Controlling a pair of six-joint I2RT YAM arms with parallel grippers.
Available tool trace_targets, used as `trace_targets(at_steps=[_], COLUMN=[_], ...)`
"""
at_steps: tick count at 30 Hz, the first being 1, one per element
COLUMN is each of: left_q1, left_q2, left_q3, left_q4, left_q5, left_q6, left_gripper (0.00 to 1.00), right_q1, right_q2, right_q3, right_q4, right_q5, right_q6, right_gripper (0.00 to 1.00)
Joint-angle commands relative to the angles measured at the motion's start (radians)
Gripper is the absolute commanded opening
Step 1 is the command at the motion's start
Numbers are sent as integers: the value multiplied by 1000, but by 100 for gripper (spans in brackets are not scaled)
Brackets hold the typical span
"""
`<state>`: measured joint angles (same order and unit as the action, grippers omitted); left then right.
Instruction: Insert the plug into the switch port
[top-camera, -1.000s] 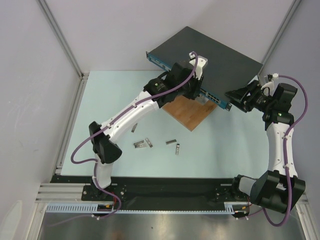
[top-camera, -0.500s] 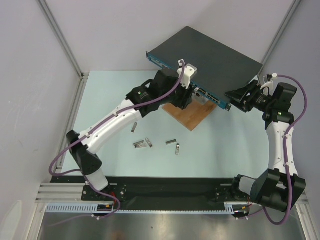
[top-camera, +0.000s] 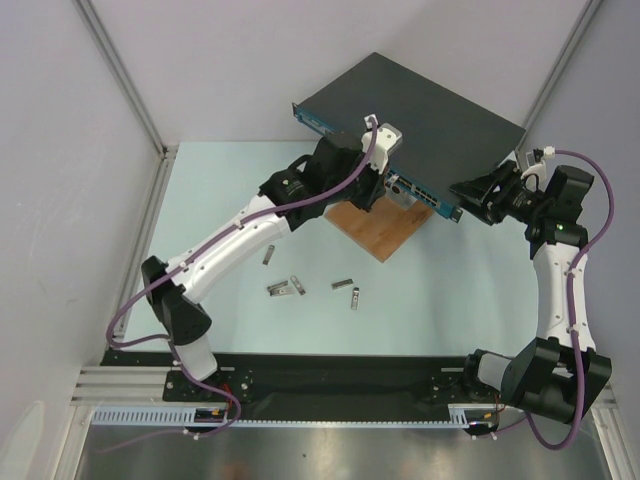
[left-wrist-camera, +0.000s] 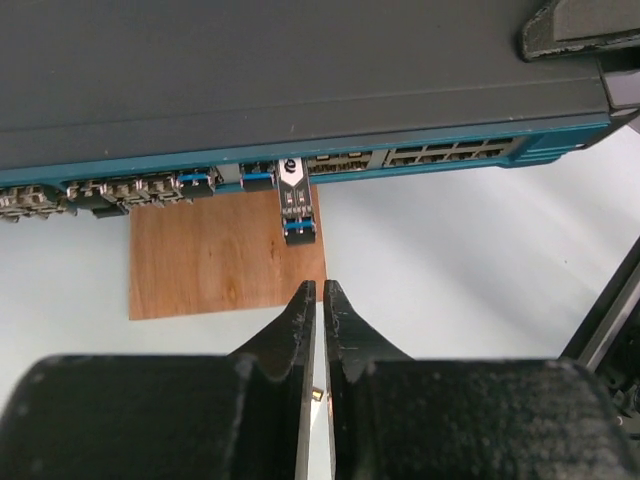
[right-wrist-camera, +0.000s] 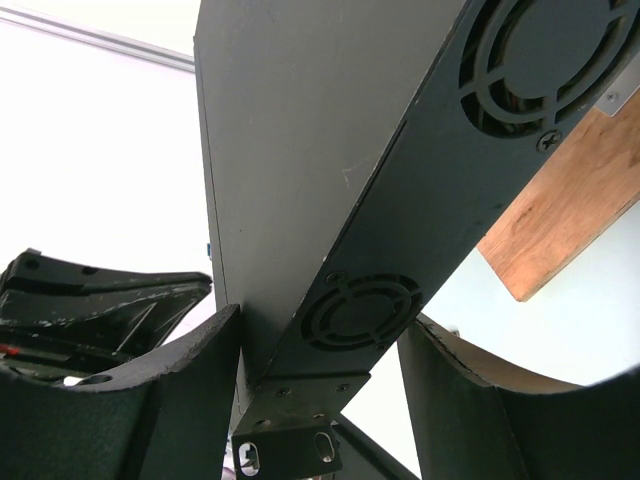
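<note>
Jutting from the front of one switch (left-wrist-camera: 300, 70) is one plug (left-wrist-camera: 297, 205)

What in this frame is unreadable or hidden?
Left wrist: how deep the plug sits in the switch is unseen.
Top view: sockets too small, partly under the left arm; the plug cannot be picked out.
Right wrist: switch's sockets face away.
Top view: loose metal pieces too small to identify.

the plug (left-wrist-camera: 296, 205) sat in a port of the switch (left-wrist-camera: 300, 80), jutting over the wooden board (left-wrist-camera: 215, 260); the left gripper (left-wrist-camera: 319, 292) hung closed just short of it.
</note>
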<state>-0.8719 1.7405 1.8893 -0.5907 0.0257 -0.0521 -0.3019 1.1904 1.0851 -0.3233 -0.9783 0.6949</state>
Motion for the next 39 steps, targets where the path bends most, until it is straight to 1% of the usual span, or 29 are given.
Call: trace_targets(at_steps=[1,7,8,11,24,33,36,37,39], left_q1=[7,8,8,8,8,8,8,8,7], left_q2=[27,92,103,132,231,264,257,254,243], left_q3=[62,129,140,182,295,278,226,191,154], left_q4=[37,31,32,29,75,132,210,268,330], left_q5=[2,-23,-55,-70,-78,-72,-69,-66,-67], left_q6=[1,20,20,23,-8,-43,-51,-51,-54], left_gripper=[9,7,6,5,1,0,0,0,1], right_q1=[69,69,69,69,75,93,98,99,101], right_q2=[35,32,31,29,29,32,35,37,40], right_q3=[18,15,13,9,-10,-17,-17,-16,-16], right_q4=[58,49,47,41,44,44,43,43,43], right_q5=[-34,-37,-37,-37,-42,-40,-42,-42,-43], right_q6=[-86,-94,-94,-97,-94,-89,-89,-87,-86], right_gripper=[0,0,0,0,0,0,0,0,0])
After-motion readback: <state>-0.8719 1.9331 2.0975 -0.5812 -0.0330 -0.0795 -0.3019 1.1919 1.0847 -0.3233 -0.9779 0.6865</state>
